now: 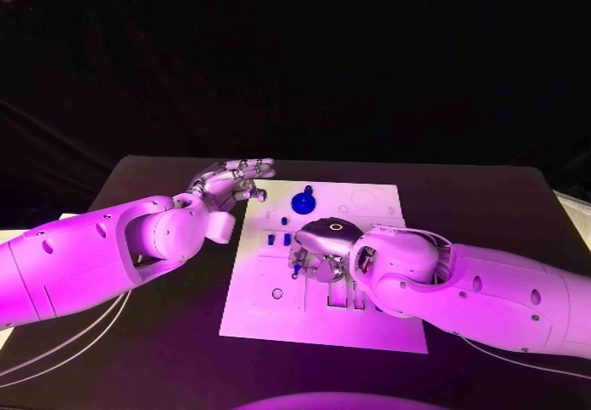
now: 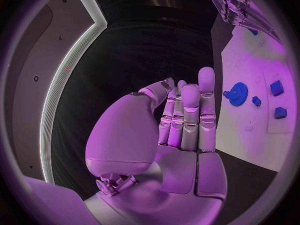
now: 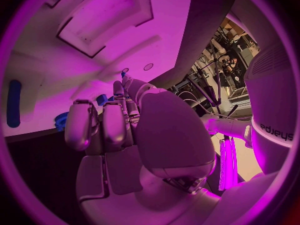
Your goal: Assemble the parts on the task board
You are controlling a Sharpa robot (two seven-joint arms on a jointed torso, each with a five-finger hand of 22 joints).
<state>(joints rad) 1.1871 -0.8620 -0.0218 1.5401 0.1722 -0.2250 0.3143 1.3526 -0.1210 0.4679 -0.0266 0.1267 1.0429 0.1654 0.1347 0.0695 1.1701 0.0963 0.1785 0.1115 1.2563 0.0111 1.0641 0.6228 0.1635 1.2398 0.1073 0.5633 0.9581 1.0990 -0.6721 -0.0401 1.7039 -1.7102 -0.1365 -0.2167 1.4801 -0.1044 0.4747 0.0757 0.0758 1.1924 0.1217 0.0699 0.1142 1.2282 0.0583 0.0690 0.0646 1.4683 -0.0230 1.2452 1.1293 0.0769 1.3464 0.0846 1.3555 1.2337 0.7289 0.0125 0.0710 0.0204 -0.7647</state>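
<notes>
On the black table [image 1: 160, 342] lies the white board [image 1: 265, 307]. The left hand [image 1: 229, 182] hovers beside it, released, fingers apart. The right hand [image 1: 323, 248] pinches a small blue piece [image 1: 295, 266] over the board's middle; a blue gear [image 1: 303, 202] sits near the far edge.

A lab-like robot test space: black draped table [image 1: 148, 342], dark backdrop, cabled equipment racks [image 3: 219, 60].
</notes>
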